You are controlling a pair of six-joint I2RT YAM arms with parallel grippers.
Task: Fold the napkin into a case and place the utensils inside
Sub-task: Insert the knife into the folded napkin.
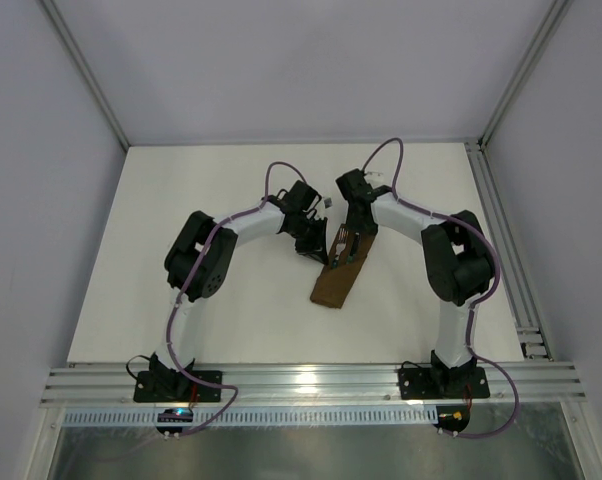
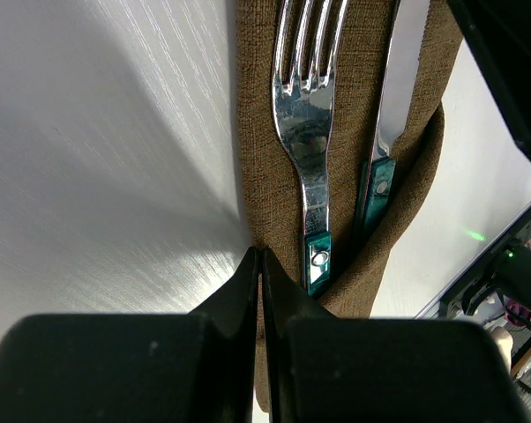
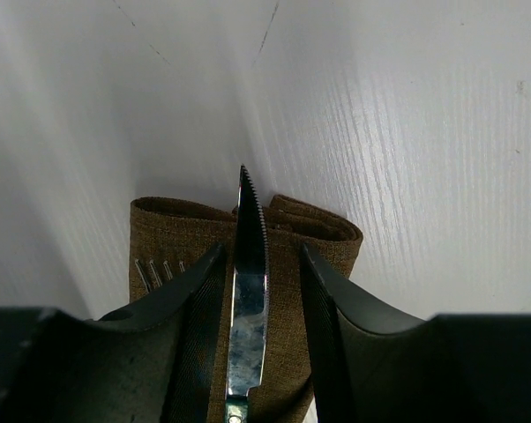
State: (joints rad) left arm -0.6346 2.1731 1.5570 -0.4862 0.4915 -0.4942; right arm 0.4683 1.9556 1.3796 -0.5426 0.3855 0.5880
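Note:
The brown napkin [image 1: 337,287] lies folded into a narrow case [image 2: 257,106] in the middle of the table. A fork [image 2: 305,132] and a knife [image 2: 402,70] lie side by side on it, their teal handles tucked under the pocket's lip. My left gripper [image 2: 262,256] is shut, its tips pinched at the left end of that lip. My right gripper [image 3: 261,248] stands open astride the knife blade [image 3: 248,308], with a gap on each side. The blade's serrated tip reaches past the cloth's far edge. Fork tines [image 3: 155,271] peek out by its left finger.
The white table [image 1: 170,202] runs out around the napkin. Both arms meet at the cloth, left gripper [image 1: 311,248] and right gripper close together. An aluminium rail [image 1: 501,240] runs along the right side, and grey walls enclose the table.

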